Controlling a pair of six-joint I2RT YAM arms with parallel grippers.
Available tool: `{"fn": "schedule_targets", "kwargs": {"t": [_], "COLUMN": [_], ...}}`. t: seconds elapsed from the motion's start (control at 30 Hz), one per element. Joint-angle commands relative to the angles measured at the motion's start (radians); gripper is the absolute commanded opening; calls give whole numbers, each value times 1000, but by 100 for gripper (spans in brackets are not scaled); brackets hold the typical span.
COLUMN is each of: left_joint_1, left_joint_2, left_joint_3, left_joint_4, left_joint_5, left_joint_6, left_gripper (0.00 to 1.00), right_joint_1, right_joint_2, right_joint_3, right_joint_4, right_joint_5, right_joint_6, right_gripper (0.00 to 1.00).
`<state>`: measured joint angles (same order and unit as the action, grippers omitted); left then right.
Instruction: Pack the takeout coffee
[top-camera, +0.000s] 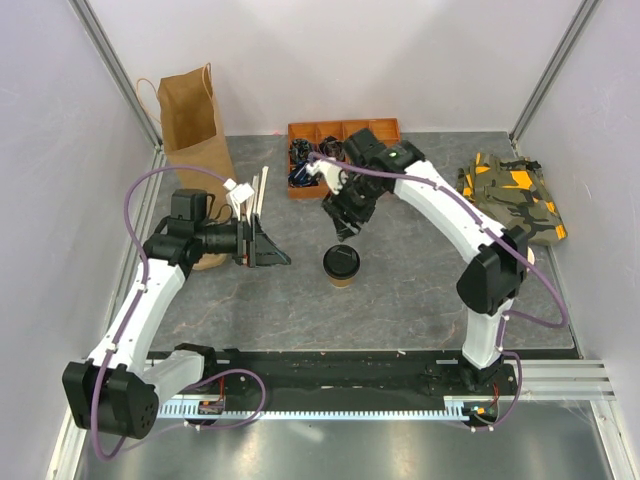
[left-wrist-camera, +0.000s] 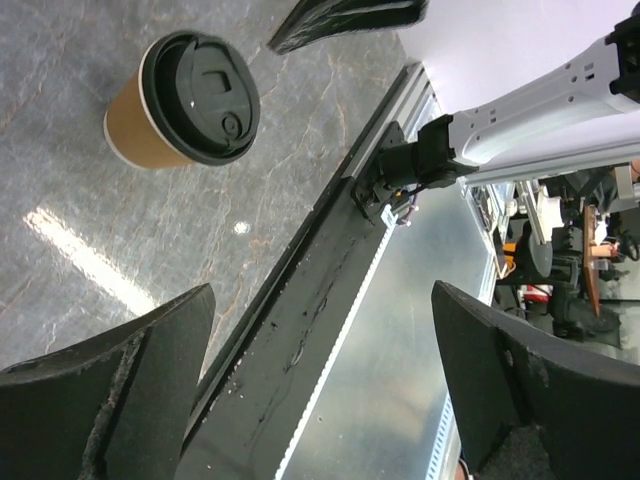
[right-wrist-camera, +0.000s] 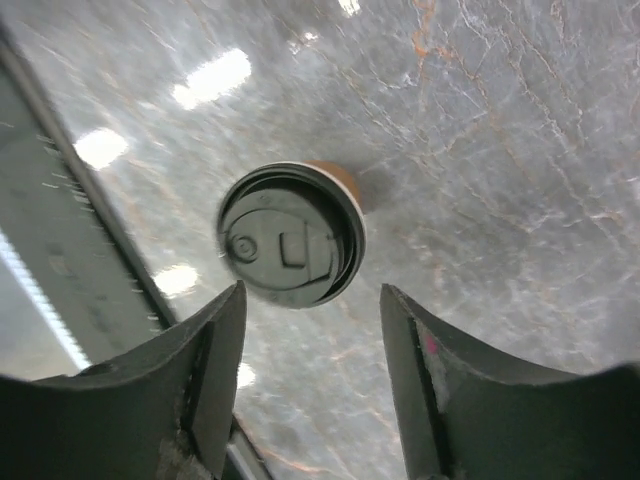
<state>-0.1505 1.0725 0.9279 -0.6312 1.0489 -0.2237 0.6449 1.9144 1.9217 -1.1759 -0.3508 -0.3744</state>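
Coffee cup (top-camera: 341, 265), lid on, stands on the table (top-camera: 420, 300), not yet bagged. Right gripper (top-camera: 345, 230) hangs just above the cup, fingers apart, empty; left gripper (top-camera: 268, 245), also spread, sits left of the cup, paper bag (top-camera: 190, 125) farther left

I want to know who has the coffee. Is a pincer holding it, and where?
Nothing is held. The coffee cup stands alone on the table; the right pincer and left pincer are both open.
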Motion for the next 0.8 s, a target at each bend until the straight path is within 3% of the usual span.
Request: {"fn": "schedule_targets", "kwargs": {"t": [0.0, 0.2, 0.23, 0.37, 0.5, 0.77], "left_joint_1": [-11, -99, -153, -242, -277, -287], "left_joint_2": [-26, -25, -13, 38, 92, 132], "left_joint_3": [-17, -110, -141, -162, -170, -170], "left_joint_4": [145, 403, 465, 574, 657, 689], "left_joint_5": [37, 19, 1, -27, -33, -59], "left_joint_6": [-65, -199, -250, -305, -345, -365], "left_gripper": [92, 73, 65, 52, 46, 40], "right_joint_1": [-88, -180, -194, -198, -198, -208], "right_joint_2": [-104, -163, -163, -164, -173, -111], "right_joint_3": [-36, -298, -369, -487, -572, -679], "right_joint_4": [7, 214, 270, 483, 614, 664], "right_joint_5": [-245, -537, -598, -723, -734, -711], "right_joint_6": [60, 193, 268, 445, 557, 548], "right_gripper": [61, 36, 31, 25, 20, 15]}}
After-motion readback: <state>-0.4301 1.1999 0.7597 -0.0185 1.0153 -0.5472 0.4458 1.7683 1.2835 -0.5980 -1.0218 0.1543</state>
